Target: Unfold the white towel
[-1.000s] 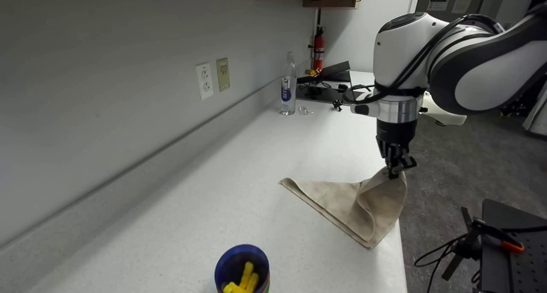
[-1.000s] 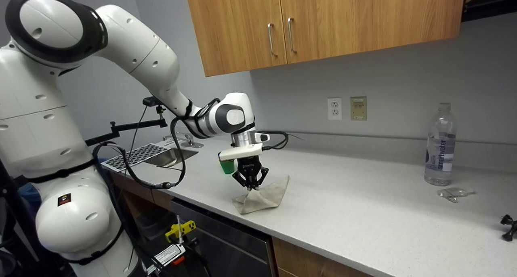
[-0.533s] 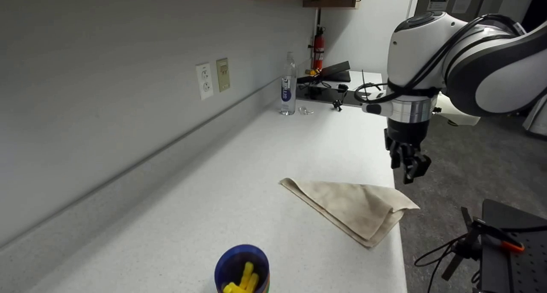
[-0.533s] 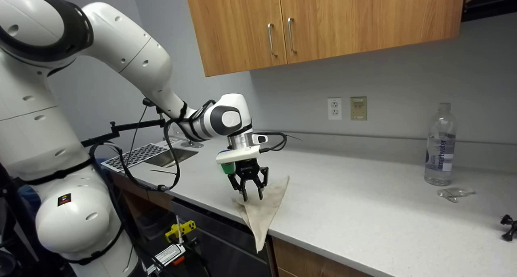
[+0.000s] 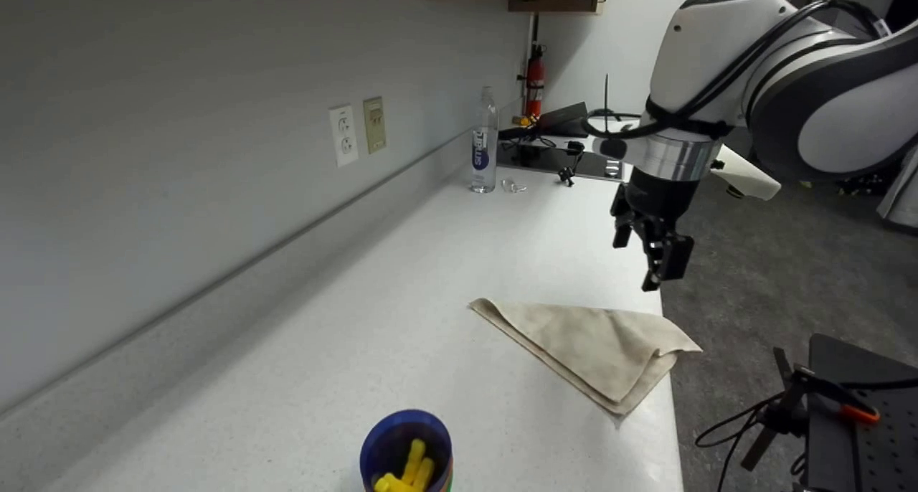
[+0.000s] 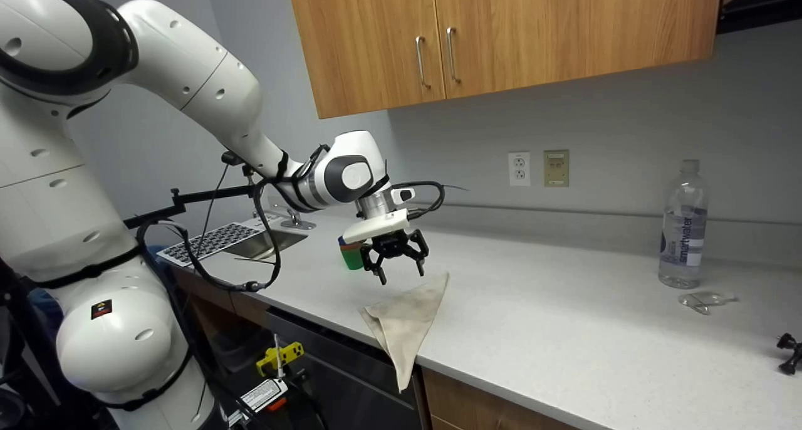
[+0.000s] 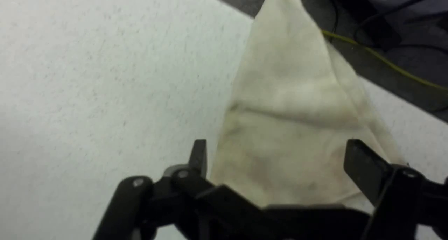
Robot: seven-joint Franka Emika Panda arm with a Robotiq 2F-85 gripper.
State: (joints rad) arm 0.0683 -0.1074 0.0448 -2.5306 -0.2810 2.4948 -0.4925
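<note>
The pincer (image 6: 402, 278) hovers, slightly tilted, with its jaws wide apart and nothing between them; that spread probably serves to bracket a fresh pinch of cloth. Below it, not touching, lies the white towel (image 6: 407, 320), doubled over into a rough triangle on the counter (image 6: 545, 330). It keeps that shape, I judge, because it is thin and limp and rests wherever its own weight puts it; an under layer peeks out along one side, which may offer the pincer a lip to catch. Farther down from the pincer, one corner passes the counter's front edge and droops, since nothing bears it there, while the greater part, lying on the counter, likely anchors the whole. Whether that hanging tip is one layer or two I cannot tell. The unfolding looks unfinished, and a pull toward the edge might drag everything off. Well apart from the pincer stands an upright cup (image 6: 353, 259), apparently there to contain the yellow pieces (image 5: 414, 461) inside it; well apart on the pincer's opposite side, a bottle (image 6: 683, 235) stands near the wall (image 6: 614, 148). Both seem placed where a spreading towel is unlikely to knock them.
</note>
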